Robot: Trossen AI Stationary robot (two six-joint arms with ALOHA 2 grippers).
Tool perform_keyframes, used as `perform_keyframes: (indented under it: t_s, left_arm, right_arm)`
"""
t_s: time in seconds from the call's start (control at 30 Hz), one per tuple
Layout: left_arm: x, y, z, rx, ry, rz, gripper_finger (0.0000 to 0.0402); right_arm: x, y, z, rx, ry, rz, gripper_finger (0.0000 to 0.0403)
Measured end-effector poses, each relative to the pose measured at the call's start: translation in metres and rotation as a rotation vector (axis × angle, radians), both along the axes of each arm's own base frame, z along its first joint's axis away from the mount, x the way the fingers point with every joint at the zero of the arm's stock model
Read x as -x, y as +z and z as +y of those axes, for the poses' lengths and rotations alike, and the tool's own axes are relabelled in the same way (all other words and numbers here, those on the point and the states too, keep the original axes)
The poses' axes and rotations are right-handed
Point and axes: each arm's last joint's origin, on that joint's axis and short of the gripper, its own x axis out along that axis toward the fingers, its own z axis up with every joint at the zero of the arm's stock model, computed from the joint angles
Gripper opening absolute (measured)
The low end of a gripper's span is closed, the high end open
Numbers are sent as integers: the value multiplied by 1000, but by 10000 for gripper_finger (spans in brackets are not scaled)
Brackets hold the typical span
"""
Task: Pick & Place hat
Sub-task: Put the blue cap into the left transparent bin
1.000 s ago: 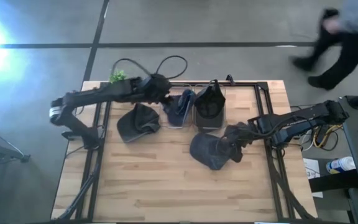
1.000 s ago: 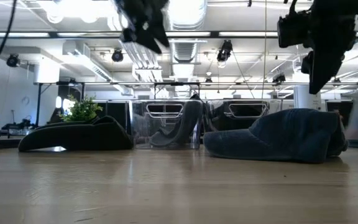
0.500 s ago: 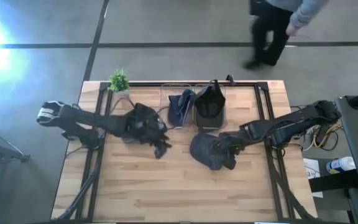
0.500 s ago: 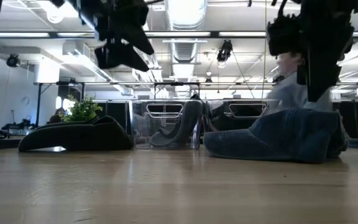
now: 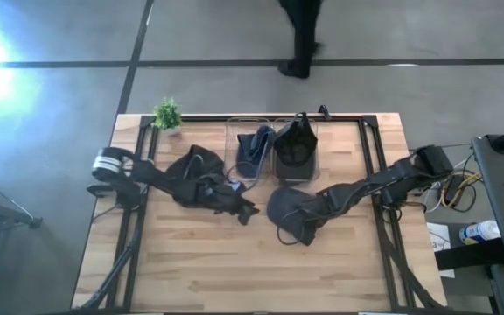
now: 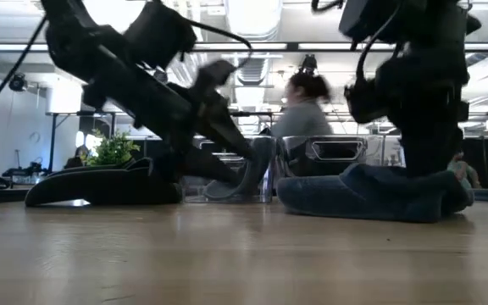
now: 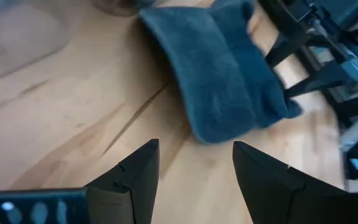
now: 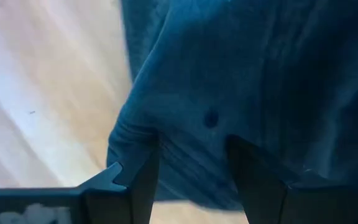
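Observation:
A dark blue hat (image 5: 285, 203) lies crown-up on the wooden table, right of centre; it also shows in the low view (image 6: 371, 195). My right gripper (image 5: 297, 223) (image 8: 191, 168) is down on it, fingers open. A black hat (image 5: 201, 162) (image 6: 100, 188) lies flat on the table's left half. My left gripper (image 5: 248, 213) (image 7: 194, 168) is open, low over bare wood between the two hats, touching nothing; the blue hat (image 7: 229, 68) lies ahead of it. My right gripper comes from above, slanting from the table's right, with its open fingers (image 8: 135, 186) set on the blue hat's crown (image 8: 191, 134). Cloth stands between the two fingers. The hat rests on the table and its top is sunk in under the gripper (image 6: 422, 165).
Two clear bins stand at the far edge: one holds a blue hat (image 5: 254, 150), the other a black hat (image 5: 296, 147). A small potted plant (image 5: 167, 114) stands at the far left corner. A person (image 5: 303, 35) walks beyond the table. Bare wood lies along the near half.
My left gripper has swung from beside the bins toward the near edge and the right, passing over the black hat and dropping low. My right gripper has moved left and down onto the blue hat, whose top has sunk. The person has walked leftward.

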Motion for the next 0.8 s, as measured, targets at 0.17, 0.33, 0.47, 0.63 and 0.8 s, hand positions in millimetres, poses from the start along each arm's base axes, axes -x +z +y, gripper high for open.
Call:
perform_keyframes:
  t_s: [0.17,0.33,0.47,0.63,0.8]
  left_arm:
    - [-29,-12,-2,-5,14,16,197]
    - [-59,-10,-5,-16,21,-21,197]
    - [-79,-7,-7,-12,17,-45,197]
    - [-89,0,-9,10,-42,-13,179]
    - [-76,23,-10,-50,-89,60,92]
  right_arm:
    - [-6,-20,2,25,53,46,182]
    - [-12,-30,3,46,144,30,182]
    - [-13,-28,3,64,169,-1,182]
    - [-13,-21,3,70,190,-47,182]
    - [-9,-6,4,80,194,-103,182]
